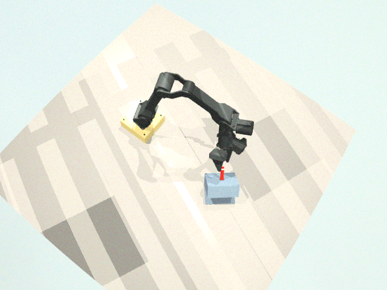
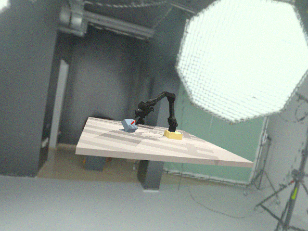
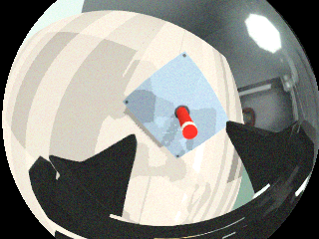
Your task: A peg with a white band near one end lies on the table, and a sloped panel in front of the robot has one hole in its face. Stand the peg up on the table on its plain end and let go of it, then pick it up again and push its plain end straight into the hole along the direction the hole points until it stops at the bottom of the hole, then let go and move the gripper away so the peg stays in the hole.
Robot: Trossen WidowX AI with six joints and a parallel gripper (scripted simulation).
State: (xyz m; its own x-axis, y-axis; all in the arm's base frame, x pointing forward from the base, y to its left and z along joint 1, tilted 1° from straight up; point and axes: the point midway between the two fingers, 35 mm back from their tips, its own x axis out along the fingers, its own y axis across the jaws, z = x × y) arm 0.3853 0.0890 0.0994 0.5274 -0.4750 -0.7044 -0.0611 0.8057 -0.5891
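The red peg (image 1: 222, 175) (image 2: 133, 122) (image 3: 183, 118) stands in the hole of the blue sloped panel (image 1: 223, 190) (image 2: 128, 126) (image 3: 164, 82), with its white-banded end pointing out of the face. In the wrist view the dark rim of the hole shows around the peg's base. How deep the peg sits cannot be told. My gripper (image 1: 224, 165) (image 2: 139, 121) (image 3: 183, 131) is open wide and empty. Its two fingers are spread to either side of the peg's line in the wrist view, apart from the peg, and they are just off its banded end in the top and exterior views.
The panel block rests on the wood-patterned table (image 1: 118, 171) (image 2: 149, 151). The arm's yellow base (image 1: 145, 137) (image 2: 173, 135) stands on the same table, at the upper left of the block in the top view. The arm arches over the table between base and block.
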